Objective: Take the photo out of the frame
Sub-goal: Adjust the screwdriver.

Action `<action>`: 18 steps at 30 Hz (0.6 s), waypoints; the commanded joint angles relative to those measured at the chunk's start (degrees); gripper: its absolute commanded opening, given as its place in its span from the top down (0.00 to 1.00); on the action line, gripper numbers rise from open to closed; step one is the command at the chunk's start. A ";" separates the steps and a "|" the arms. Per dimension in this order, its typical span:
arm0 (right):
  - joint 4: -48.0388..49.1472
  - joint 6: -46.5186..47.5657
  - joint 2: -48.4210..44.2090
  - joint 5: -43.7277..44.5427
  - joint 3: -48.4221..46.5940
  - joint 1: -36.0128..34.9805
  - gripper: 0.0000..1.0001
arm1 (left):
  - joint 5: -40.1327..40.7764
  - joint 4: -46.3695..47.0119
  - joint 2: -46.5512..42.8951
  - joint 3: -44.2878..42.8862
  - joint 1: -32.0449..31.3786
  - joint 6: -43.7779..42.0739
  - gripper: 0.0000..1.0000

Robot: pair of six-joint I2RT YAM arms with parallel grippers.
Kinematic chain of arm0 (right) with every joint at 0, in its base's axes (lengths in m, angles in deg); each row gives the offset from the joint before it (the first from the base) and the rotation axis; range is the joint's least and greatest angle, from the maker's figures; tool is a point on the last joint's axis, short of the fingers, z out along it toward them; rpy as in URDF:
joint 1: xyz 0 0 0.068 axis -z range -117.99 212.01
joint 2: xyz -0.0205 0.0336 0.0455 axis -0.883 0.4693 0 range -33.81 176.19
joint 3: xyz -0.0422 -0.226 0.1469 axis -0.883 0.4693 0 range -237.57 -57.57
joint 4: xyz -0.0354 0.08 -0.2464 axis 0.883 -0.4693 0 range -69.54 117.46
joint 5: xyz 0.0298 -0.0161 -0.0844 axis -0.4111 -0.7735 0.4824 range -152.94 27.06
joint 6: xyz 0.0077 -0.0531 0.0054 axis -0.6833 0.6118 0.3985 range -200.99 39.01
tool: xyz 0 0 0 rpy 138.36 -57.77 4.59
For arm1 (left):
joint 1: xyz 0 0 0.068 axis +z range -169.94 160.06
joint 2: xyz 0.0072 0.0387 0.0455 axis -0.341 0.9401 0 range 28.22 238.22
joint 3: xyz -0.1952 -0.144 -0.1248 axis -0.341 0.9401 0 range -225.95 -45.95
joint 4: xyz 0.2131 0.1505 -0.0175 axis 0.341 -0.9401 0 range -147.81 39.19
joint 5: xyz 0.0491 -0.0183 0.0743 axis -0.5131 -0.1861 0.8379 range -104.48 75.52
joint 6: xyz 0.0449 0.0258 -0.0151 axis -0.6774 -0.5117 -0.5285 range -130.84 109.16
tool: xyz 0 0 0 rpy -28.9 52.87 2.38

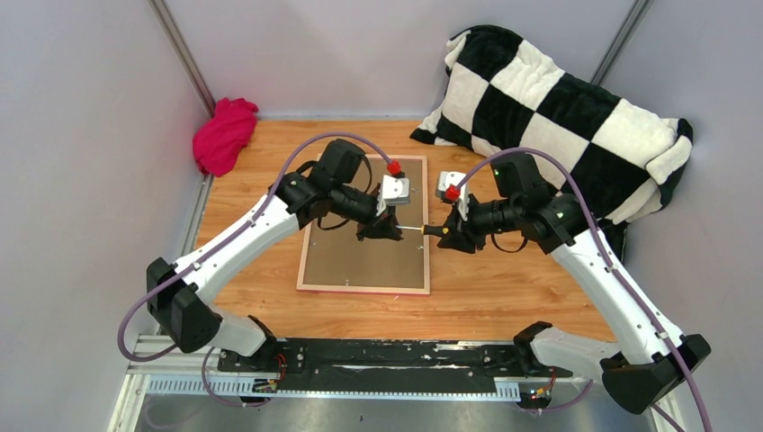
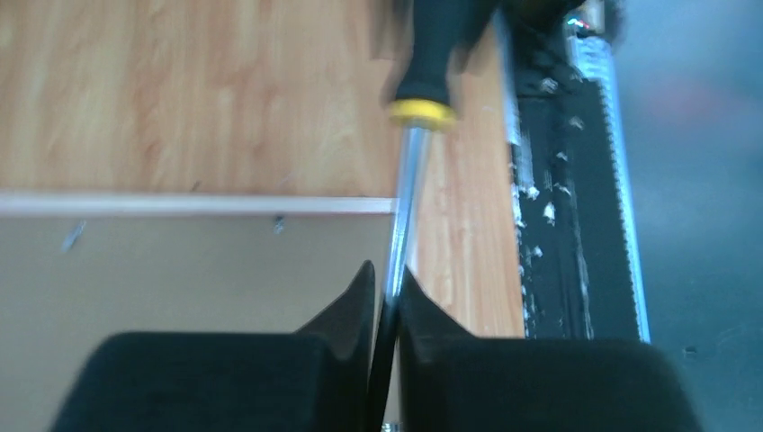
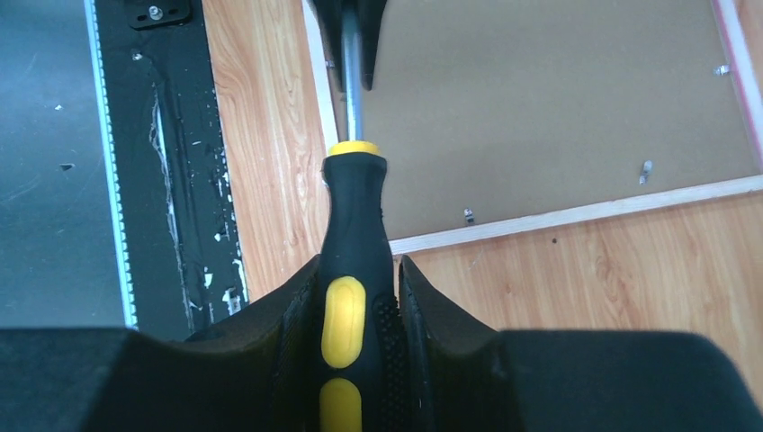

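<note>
Photo hidden under brown backing point(image 3: 540, 108) of frame point(image 1: 360, 256), face down on surface point(image 1: 504, 301), likely thin, bendy, crease-prone, best taken by an edge; left gripper point(image 2: 387, 283) pinched on screwdriver point(image 3: 355, 229) shaft, right gripper point(image 3: 358, 270) clamped on its handle.

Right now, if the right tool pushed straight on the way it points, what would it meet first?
Probably the left tool, which pinches the shaft of the screwdriver that the right tool holds by the handle. Their height over the frame is unclear.
</note>
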 commanded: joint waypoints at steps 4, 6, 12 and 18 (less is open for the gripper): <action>0.02 -2.10 0.19 -5.78 -0.61 1.39 1.00 | -0.15 -0.17 2.32 -3.04 -1.32 1.41 1.00; 0.74 -3.26 0.42 -7.02 -1.03 2.26 1.00 | -1.18 -0.18 2.89 -3.17 -1.34 2.39 1.00; 4.67 -7.92 1.24 -13.69 -1.23 6.29 1.00 | -4.14 -0.22 4.84 -4.46 -1.34 5.06 1.00; 7.61 -13.75 1.61 -25.12 -2.30 12.62 1.00 | -5.64 -0.20 5.83 -4.29 -1.34 5.74 1.00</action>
